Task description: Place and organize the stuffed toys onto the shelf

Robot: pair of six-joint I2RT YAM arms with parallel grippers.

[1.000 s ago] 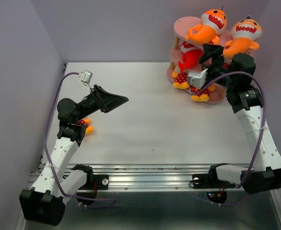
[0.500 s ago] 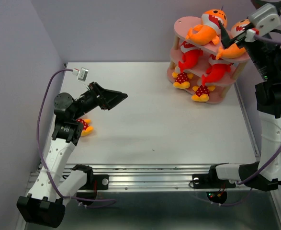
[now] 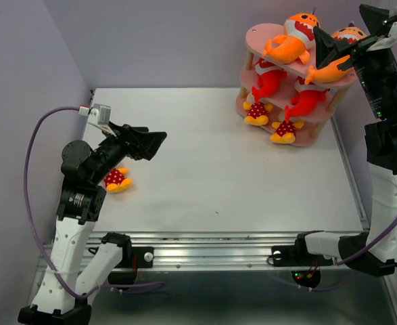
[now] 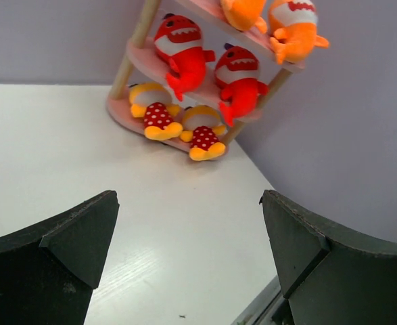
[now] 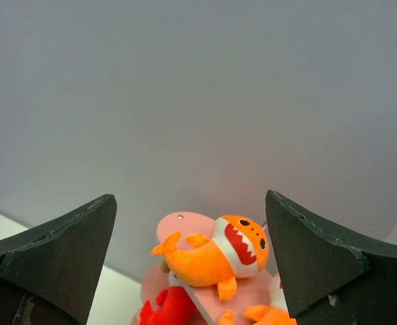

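Left gripper (image 3: 149,141): fingers spread wide, nothing between them. It hangs over the table (image 3: 218,183), left of centre. Against 0.5 s ago it sits a little further left, and the arm's elbow has swung out to the left.

Loose figure (image 3: 116,180): yellow-orange with a red dotted part, lying on the table just beside the left arm. Same spot as before, but more of it shows now that the arm has shifted off it.

Right gripper (image 3: 343,26): spread open and empty. Its wrist view shows wall, the shelf top and toy sharks between the fingers (image 5: 56,250). It is held high at the shelf's top right. 1.0 s ago it was low, at the front of the lower tiers. 0.5 s ago it was already up, and since then it has made only a small move to the right.

Shelf (image 3: 258,32): far right corner of the table, unmoved.
- Top tier: left orange shark (image 3: 291,37) and right orange shark (image 3: 335,68), the latter partly hidden behind the right gripper.
- Middle tier: left red shark (image 3: 269,81) and right red shark (image 3: 306,98).
- Bottom tier: left figure (image 3: 255,112) and right figure (image 3: 285,132), both at the front edge.

Six toys are on the shelf and one is on the table, the same count and placing as 0.5 s ago.
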